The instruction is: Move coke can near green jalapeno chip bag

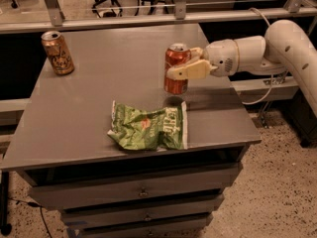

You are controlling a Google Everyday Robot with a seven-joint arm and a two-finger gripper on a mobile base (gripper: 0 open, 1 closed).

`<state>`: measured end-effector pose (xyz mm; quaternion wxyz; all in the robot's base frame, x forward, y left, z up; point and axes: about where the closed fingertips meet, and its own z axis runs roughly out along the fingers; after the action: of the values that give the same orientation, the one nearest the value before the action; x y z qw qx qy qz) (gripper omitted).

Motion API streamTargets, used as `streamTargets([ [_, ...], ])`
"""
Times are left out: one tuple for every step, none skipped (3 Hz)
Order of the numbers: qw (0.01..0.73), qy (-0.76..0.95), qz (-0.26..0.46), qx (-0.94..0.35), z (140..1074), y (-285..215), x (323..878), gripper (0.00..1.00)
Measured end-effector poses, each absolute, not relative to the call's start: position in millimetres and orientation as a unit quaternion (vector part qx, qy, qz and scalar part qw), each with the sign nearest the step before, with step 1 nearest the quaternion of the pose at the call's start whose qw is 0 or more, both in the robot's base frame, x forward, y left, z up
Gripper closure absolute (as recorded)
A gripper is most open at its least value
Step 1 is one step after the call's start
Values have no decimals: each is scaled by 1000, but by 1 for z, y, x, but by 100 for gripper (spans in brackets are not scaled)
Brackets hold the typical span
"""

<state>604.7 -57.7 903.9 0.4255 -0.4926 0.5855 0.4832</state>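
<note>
The red coke can [175, 71] with a silver top is held upright just above the grey table [94, 118], right of centre. My gripper [184, 66] reaches in from the right and is shut on the can, one cream finger across its front. The green jalapeno chip bag [148, 128] lies flat and wrinkled near the table's front edge, just below and left of the can. A small gap shows between can and bag.
A golden-brown can [58, 52] stands at the table's far left. My white arm [267, 48] crosses over the table's right edge. A metal railing [148, 19] runs behind the table. Drawers [138, 195] sit below the front edge.
</note>
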Motion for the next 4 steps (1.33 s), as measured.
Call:
streamTargets([
  [421,549,495,-525,888,-48,591,100],
  [410,528,493,-556,876,-43,583,83],
  [399,517,492,-576,876,-41,576,59],
  [387,513,493,-587,877,-43,570,36],
])
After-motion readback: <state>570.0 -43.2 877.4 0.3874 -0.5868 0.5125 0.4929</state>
